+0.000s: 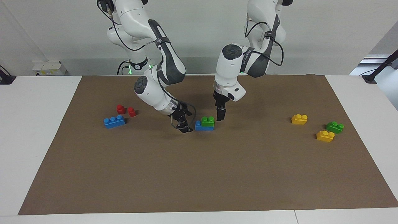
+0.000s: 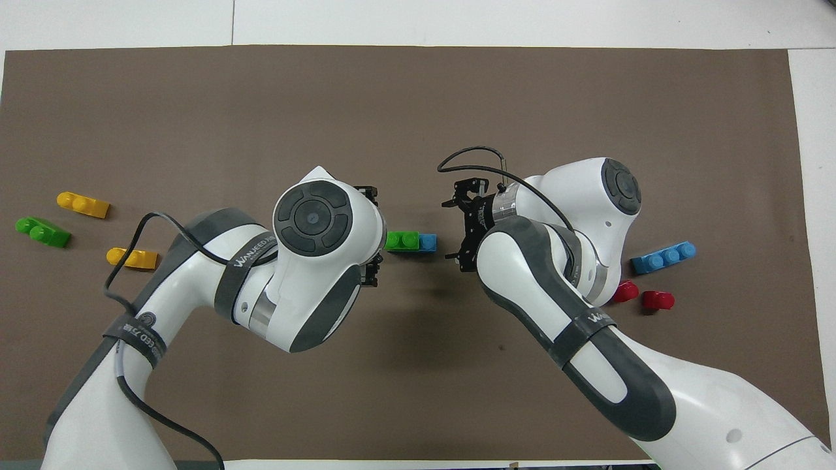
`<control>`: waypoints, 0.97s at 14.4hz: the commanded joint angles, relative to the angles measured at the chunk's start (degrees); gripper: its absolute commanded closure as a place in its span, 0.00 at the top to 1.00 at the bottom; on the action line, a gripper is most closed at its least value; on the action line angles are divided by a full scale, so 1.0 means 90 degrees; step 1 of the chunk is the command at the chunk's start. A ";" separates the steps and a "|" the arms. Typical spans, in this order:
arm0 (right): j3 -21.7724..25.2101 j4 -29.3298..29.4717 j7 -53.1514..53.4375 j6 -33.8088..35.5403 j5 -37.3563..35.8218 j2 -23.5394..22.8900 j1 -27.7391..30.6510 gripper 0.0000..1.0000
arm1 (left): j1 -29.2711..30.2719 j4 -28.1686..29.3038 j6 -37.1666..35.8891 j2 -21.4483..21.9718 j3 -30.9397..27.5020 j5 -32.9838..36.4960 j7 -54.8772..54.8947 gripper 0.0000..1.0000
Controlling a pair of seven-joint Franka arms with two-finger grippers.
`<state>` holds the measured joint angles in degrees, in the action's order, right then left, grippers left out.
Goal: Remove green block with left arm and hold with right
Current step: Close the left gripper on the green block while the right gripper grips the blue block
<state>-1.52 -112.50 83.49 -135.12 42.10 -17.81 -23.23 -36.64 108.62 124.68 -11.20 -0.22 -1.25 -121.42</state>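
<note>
The green block (image 1: 207, 121) sits on a blue brick (image 1: 203, 126). At its 9 o'clock in the facing view, the right claw (image 1: 183, 124) gapes, released. At 3 o'clock, I cannot tell the left claw's (image 1: 220, 115) state.

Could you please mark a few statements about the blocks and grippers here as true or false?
1. The green block sits on a blue block. True.
2. The left gripper holds the green block in the air. False: it is beside the block, which is still on the blue one.
3. Two yellow blocks lie toward the left arm's end. True.
4. The right gripper is over the red blocks. False: it is low beside the blue block's end.
</note>
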 commanded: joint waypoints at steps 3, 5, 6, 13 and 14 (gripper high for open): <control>0.0002 0.0010 -0.0273 -0.0396 0.0273 -0.0218 -0.0163 0.97 | -0.0236 -0.0526 -0.0044 -0.0631 -0.0112 -0.0037 -0.0581 1.00; 0.0002 0.0010 -0.0350 -0.0523 0.0439 -0.0315 -0.0212 0.97 | -0.0236 -0.0517 -0.0035 -0.0719 -0.0112 -0.0008 -0.0678 1.00; 0.0002 0.0010 -0.0380 -0.0592 0.0468 -0.0374 -0.0309 0.97 | -0.0255 -0.0468 -0.0035 -0.0719 -0.0112 0.0002 -0.0718 1.00; 0.0002 -0.0039 -0.0380 -0.1012 0.0517 -0.0550 -0.0524 0.89 | -0.0363 -0.0409 0.0122 -0.0865 -0.0112 0.0021 -0.1069 1.00; 0.0002 -0.0049 -0.0380 -0.1041 0.0518 -0.0550 -0.0544 0.78 | -0.0363 -0.0409 0.0122 -0.0865 -0.0122 0.0031 -0.1070 1.00</control>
<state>-1.53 -112.51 82.11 -142.91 44.64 -22.67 -27.60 -38.73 105.22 125.07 -18.62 -0.28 -1.23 -129.66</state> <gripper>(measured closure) 0.110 0.000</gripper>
